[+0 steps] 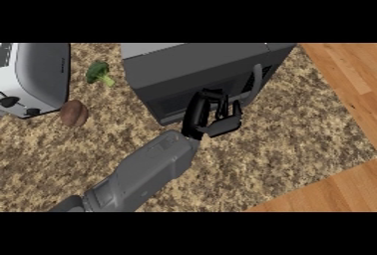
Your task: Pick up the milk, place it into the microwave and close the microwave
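Microwave [193, 74] door shut; hand [211, 117] fingers relaxed, holding nothing; broccoli [99, 73], toaster [33, 77] left.

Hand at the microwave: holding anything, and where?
Nothing held. The hand has its fingers against the microwave door front, beside the handle; no milk in view.

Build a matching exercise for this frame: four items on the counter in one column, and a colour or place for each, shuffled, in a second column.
Column 1:
1. microwave
2. broccoli
3. potato
4. toaster

Column 2:
A. green, between the two appliances
B. brown, just below the silver appliance
C. dark grey, door shut, a hand against its front
D. silver, at the left edge

Pairs: 1-C, 2-A, 3-B, 4-D
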